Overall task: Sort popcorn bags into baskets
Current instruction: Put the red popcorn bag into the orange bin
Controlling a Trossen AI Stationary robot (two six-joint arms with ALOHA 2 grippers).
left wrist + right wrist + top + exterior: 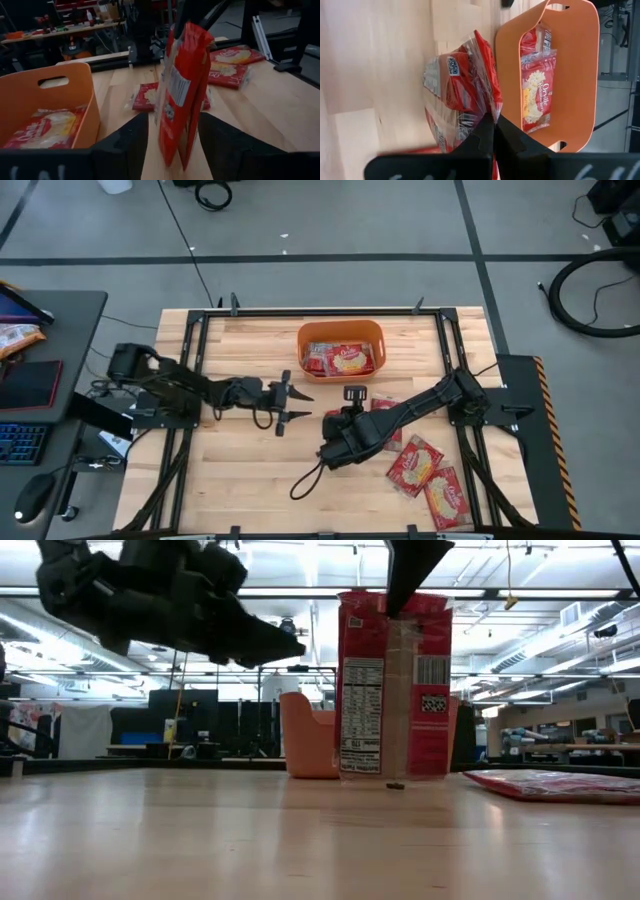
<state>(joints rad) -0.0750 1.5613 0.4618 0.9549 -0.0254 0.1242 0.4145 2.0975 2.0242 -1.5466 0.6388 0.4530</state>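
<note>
Sorting in progress, one popcorn bag (394, 690) in transit; the right gripper (493, 121), fingers clamped together on the bag's top edge, holds it upright with its lower edge at or just above the table (250, 470), near the orange basket (340, 330); the left gripper (300, 406), fingers spread apart, stands just beside the hanging bag, which sits between its fingers in the left wrist view without visible contact; the basket already contains at least two bags (340, 360); several more bags (428, 475) lie flat on the table on the right side; the next move probably calls for the right gripper to let go of the held bag beside the basket.
</note>
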